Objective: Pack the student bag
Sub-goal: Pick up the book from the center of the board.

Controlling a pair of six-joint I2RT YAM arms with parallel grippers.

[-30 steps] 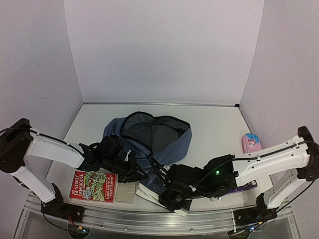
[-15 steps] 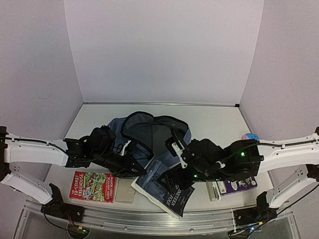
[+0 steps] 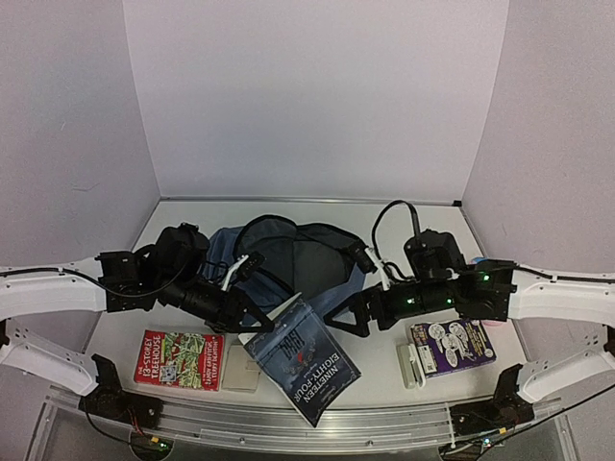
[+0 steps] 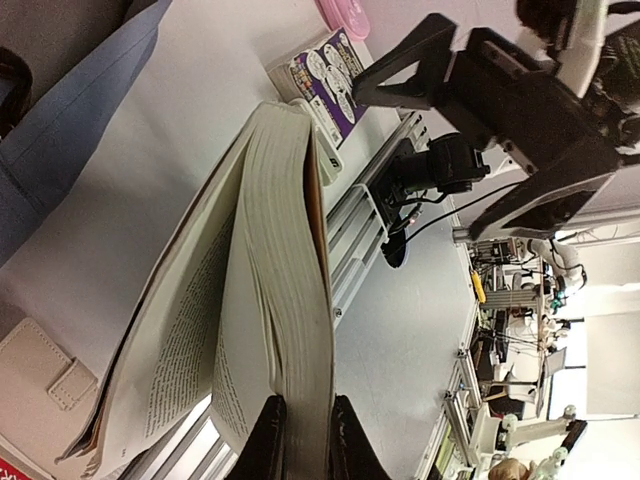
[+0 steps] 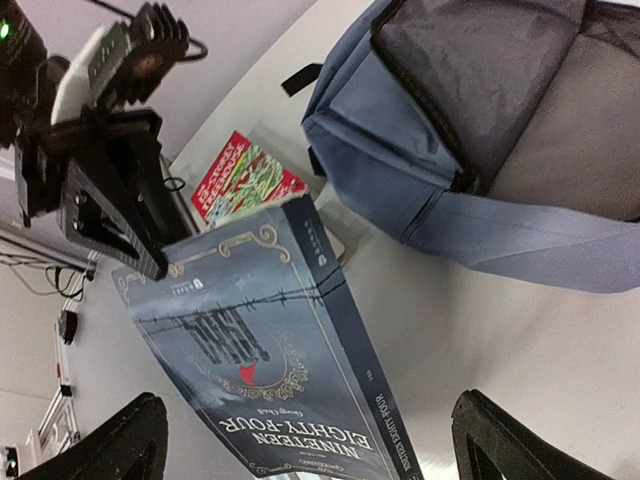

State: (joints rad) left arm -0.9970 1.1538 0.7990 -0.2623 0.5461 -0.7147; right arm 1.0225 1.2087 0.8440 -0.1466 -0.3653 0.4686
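Observation:
The slate-blue student bag [image 3: 288,252] lies mid-table with its main compartment wide open; it also shows in the right wrist view [image 5: 450,150]. My left gripper [image 3: 252,329] is shut on the page block of a dark paperback, "Nineteen Eighty-Four" [image 3: 300,360], and holds it tilted above the table in front of the bag. In the left wrist view my fingers [image 4: 270,440] pinch the book [image 4: 285,250], whose loose pages fan open. My right gripper [image 3: 354,317] is open and empty, just right of the book [image 5: 270,340], its fingers [image 5: 110,450] spread wide.
A red "Treehouse" book [image 3: 180,358] and a beige wallet [image 3: 242,370] lie front left. A purple comic book [image 3: 456,343] with a white item [image 3: 411,365] beside it lies front right. A pink pencil case [image 4: 345,15] is beyond it. The table's metal front rail [image 3: 307,423] is close.
The right gripper lifted the paperback from the front edge, then let go and drew back to the right. The left gripper now holds the book, higher up.

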